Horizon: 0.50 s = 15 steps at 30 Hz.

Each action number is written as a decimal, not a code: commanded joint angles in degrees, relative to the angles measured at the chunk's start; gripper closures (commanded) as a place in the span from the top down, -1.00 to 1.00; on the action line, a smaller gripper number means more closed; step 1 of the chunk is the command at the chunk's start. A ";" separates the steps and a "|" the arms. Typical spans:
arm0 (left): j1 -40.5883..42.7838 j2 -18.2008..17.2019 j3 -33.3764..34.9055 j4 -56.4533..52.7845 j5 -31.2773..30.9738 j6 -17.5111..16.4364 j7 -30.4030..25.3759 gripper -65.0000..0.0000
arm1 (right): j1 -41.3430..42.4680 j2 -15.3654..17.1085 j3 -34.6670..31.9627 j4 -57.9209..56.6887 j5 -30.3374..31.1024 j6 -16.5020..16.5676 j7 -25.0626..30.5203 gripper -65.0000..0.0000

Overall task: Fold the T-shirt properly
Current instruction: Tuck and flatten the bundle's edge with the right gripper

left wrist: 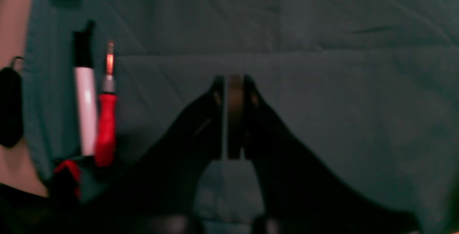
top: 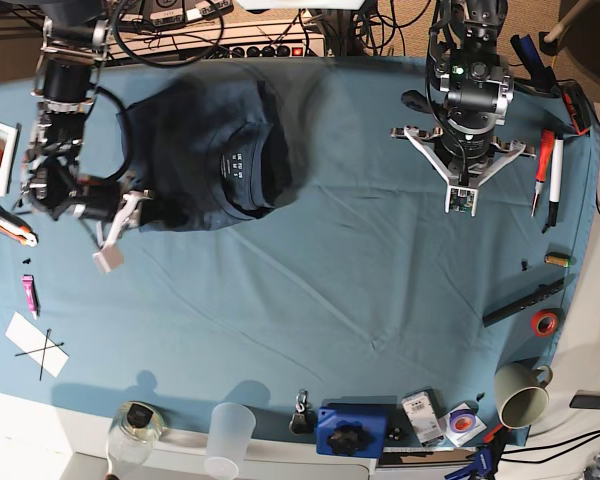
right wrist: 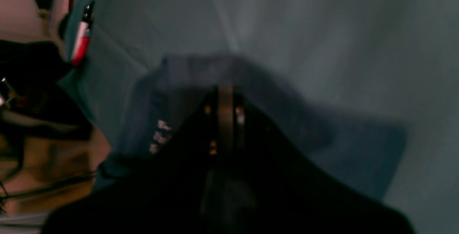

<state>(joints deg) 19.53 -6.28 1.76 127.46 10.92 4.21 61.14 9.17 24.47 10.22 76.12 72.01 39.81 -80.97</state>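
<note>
The dark navy T-shirt (top: 205,150) lies folded into a compact bundle on the teal table cloth (top: 330,280) at the upper left of the base view. White label marks (top: 233,162) show at its neck. My right gripper (top: 108,260) hangs just off the shirt's lower left edge, shut, with nothing seen between its fingers. In the right wrist view the right gripper (right wrist: 226,92) stands over the blurred T-shirt (right wrist: 322,144), with the label marks (right wrist: 159,135) to its left. My left gripper (top: 461,203) is far to the right, over bare cloth. In its own view the left gripper (left wrist: 235,81) is shut and empty.
A white marker (left wrist: 85,112) and a red screwdriver (left wrist: 106,133) lie near the cloth's right edge, the marker (top: 555,175) close to the left arm. A mug (top: 520,395), tape roll (top: 545,322), plastic cup (top: 230,435) and blue tool (top: 352,430) line the front edge.
</note>
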 commanded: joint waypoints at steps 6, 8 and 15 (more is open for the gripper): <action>0.07 -4.76 -0.20 1.03 0.90 0.17 -0.98 -1.00 | 1.03 0.79 2.71 13.86 -3.23 0.19 0.97 -1.00; 0.79 -5.57 -0.90 1.03 0.90 0.15 -1.03 -1.00 | 0.37 0.79 3.08 15.72 -6.14 0.19 0.97 -1.00; 3.21 -6.43 -8.35 1.03 -1.86 -0.13 -0.61 -1.00 | -7.45 0.76 3.48 21.38 -8.94 0.19 0.97 -1.00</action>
<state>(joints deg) 22.68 -12.34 -6.48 127.46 8.47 4.14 61.43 0.80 24.27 13.17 96.49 61.58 39.90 -81.23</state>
